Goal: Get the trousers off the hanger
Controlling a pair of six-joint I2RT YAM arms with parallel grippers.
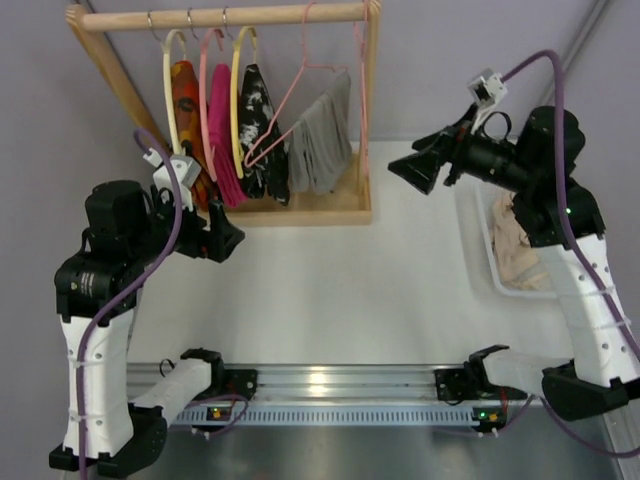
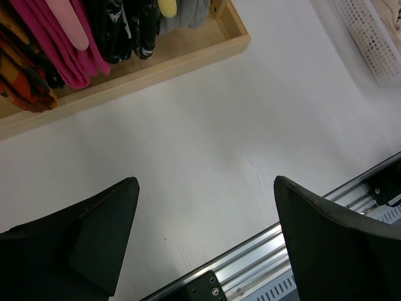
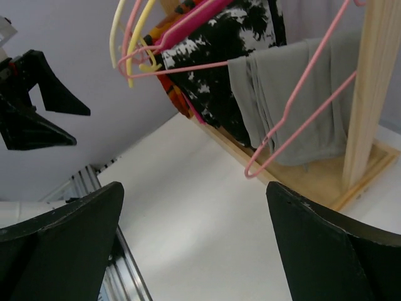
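White matte surface [image 1: 330, 290], evenly lit, with a soft glare on the aluminium rail [image 1: 330, 380] along its near edge. Behind, plain lilac-grey wall [image 1: 450, 60], crossed at the upper right by 1 slanting pale strip [image 1: 590, 30]. At the back left, light wooden rack [image 1: 300, 212]: flat tray base, uprights at both ends, 1 round dowel [image 1: 220, 17] across the top. Along the right edge, white perforated basket [image 1: 478, 238].

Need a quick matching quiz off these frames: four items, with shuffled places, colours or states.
Items:
1. trousers
2. hanger
3. beige cloth
4. right claw

Descriptions:
a. thin, pink
b. open, holding nothing
c. in the white basket
d. grey, draped over the hanger's bar

Pairs: 1-d, 2-a, 3-c, 4-b
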